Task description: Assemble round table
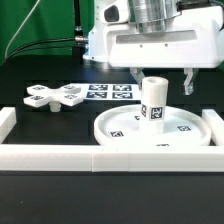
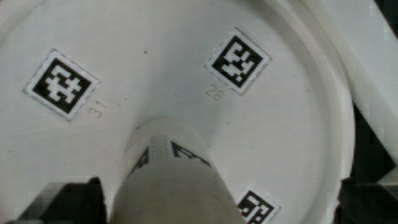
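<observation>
The large rimmed disc top (image 1: 118,127) lies flat on the black table at the exterior view's right. The short cylinder leg (image 1: 153,102) stands upright on its middle, with tags on its side. My gripper (image 1: 161,87) hangs right over the leg and is open. Its fingers (image 1: 188,82) straddle the leg's upper end with a gap on each side. In the wrist view the leg (image 2: 169,170) rises toward the camera from the disc top (image 2: 169,60), between the dark fingertips (image 2: 68,205) at the picture's corners. The cross-shaped base (image 1: 55,97) lies apart at the exterior view's left.
The marker board (image 1: 108,92) lies flat behind the disc top, between it and the cross-shaped base. The long white border rail (image 1: 90,157) runs along the front, with a short piece (image 1: 6,122) at the exterior view's left edge.
</observation>
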`<state>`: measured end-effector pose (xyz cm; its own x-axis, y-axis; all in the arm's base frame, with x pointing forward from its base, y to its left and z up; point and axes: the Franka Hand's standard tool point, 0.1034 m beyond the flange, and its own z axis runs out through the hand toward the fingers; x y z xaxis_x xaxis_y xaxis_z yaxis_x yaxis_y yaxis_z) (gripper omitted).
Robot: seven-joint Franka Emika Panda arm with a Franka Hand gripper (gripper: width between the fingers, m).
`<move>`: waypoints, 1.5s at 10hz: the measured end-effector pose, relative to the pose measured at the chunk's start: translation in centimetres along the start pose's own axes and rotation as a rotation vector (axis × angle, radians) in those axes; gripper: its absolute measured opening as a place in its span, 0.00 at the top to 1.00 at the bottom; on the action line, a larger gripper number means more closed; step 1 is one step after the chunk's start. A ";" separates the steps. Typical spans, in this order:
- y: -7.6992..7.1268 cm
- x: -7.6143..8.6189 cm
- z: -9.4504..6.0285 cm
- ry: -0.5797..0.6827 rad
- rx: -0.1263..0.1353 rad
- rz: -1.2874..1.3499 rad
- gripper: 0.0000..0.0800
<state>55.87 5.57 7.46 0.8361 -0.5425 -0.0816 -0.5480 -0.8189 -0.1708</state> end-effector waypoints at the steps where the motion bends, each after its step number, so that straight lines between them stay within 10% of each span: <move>1: 0.0 0.0 0.0 0.001 -0.003 -0.101 0.19; 10: 0.2 1.4 -0.2 0.002 -0.035 -0.853 0.19; 15: 0.1 1.7 0.2 0.005 -0.104 -1.318 0.19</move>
<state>57.22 4.61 7.13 0.7410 0.6654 0.0902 0.6704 -0.7408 -0.0427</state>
